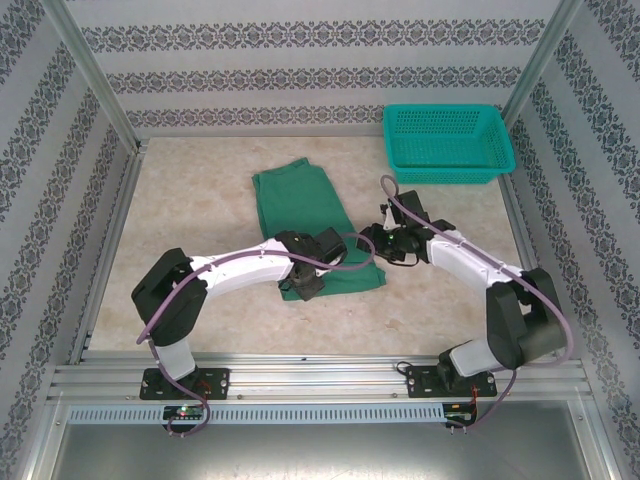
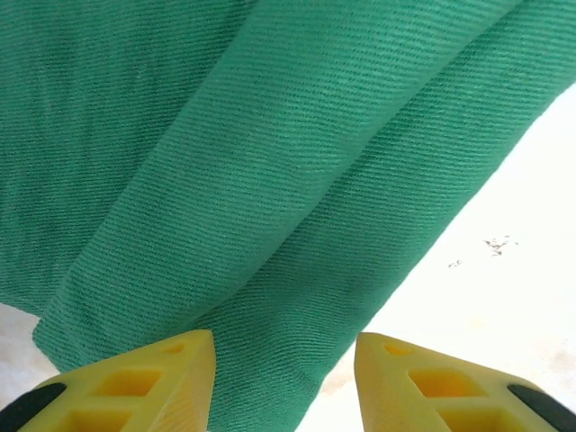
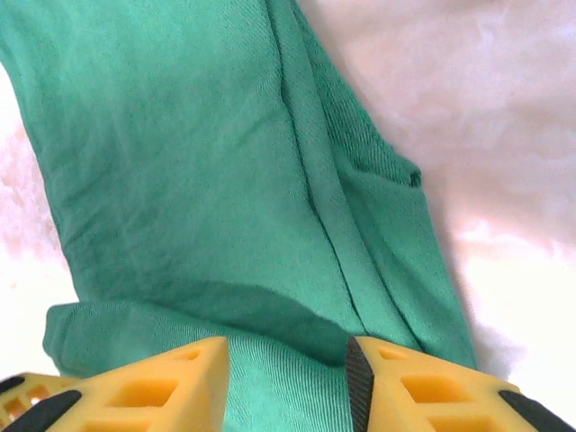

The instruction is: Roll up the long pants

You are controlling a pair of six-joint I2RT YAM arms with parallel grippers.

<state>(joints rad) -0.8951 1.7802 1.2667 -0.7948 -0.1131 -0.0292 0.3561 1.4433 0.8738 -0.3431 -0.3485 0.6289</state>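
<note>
The long pants (image 1: 300, 195) lie folded in a narrow green strip in the middle of the table, their near end turned over into a thick fold (image 1: 345, 277). My left gripper (image 1: 305, 285) is at the fold's left near corner. In the left wrist view the pants (image 2: 270, 180) run between its yellow fingertips (image 2: 286, 378), jaws apart, with bare table beside the right finger. My right gripper (image 1: 372, 240) is at the fold's right end. There the jaws (image 3: 288, 382) stand apart with the raised fold (image 3: 270, 396) lying between them, over the flat pants (image 3: 198, 180).
A teal mesh basket (image 1: 445, 145) stands at the back right corner. The beige table (image 1: 180, 210) is walled by patterned panels and metal posts. Both arms reach inward from the near rail, their purple cables looping above the cloth.
</note>
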